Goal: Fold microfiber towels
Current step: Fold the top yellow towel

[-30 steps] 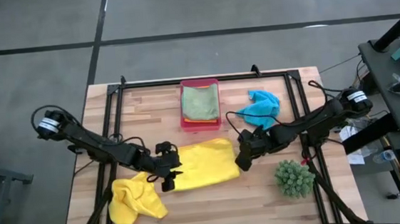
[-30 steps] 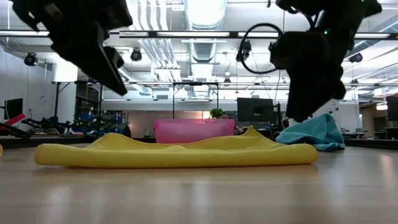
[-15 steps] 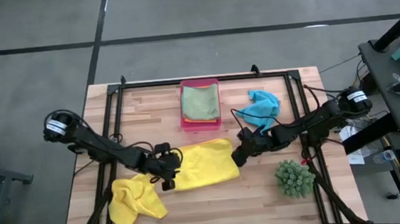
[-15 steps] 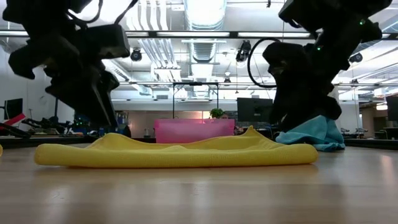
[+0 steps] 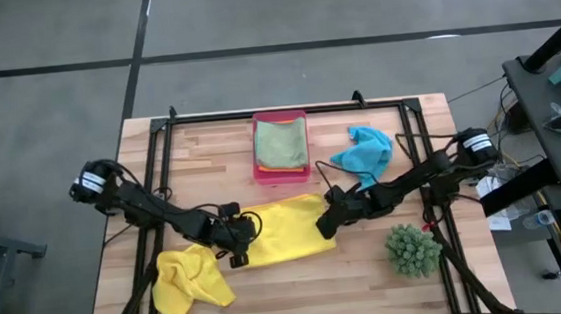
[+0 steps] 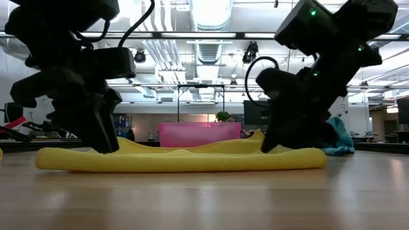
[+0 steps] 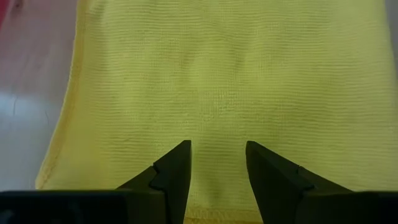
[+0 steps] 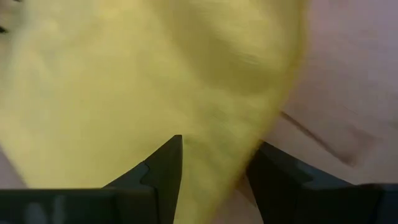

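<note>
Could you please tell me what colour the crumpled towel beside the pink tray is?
Turquoise blue: the crumpled towel shows best in the high view.

Pink plastic tray [image 5: 257, 149]: at the wooden table's [image 5: 301, 296] far edge, centre. Spiky green plant [image 5: 412, 250]: near the right front corner (standing upright). Black metal frame [image 5: 162, 146]: borders the tabletop.
</note>
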You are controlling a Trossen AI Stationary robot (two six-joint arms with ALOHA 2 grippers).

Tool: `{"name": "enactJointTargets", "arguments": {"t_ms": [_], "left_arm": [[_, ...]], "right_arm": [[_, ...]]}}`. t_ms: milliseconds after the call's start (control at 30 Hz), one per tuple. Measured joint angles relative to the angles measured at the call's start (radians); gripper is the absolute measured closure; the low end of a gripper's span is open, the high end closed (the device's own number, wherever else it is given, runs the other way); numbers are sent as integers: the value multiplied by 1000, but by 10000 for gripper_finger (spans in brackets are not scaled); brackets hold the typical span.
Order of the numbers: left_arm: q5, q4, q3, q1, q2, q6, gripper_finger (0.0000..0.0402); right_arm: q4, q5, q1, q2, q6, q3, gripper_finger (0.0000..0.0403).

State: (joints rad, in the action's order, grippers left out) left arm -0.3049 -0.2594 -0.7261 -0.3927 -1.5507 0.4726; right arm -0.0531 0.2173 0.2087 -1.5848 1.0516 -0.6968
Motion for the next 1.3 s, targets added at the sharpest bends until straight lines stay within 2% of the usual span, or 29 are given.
{"name": "enactJointTargets", "arguments": {"t_ms": [233,500,867,1100,1300], "left_arm": [[-18,14,0,0,-1,-2,263],[-23,16,0,0,-1,-6,263],[-27,21,0,7,-1,-7,263],[-114,32,0,7,-1,-8,263],[-117,43,-17,6,-1,-17,263]], "right_arm": [[-141,-17,-18,-49,-43,0,241],[-170,-12,-22,-66,-77,0,255],[-168,-11,-25,-69,-109,1,331],[-167,-10,-26,-69,-138,1,382],[-168,-11,-26,-68,-159,1,393]]}}
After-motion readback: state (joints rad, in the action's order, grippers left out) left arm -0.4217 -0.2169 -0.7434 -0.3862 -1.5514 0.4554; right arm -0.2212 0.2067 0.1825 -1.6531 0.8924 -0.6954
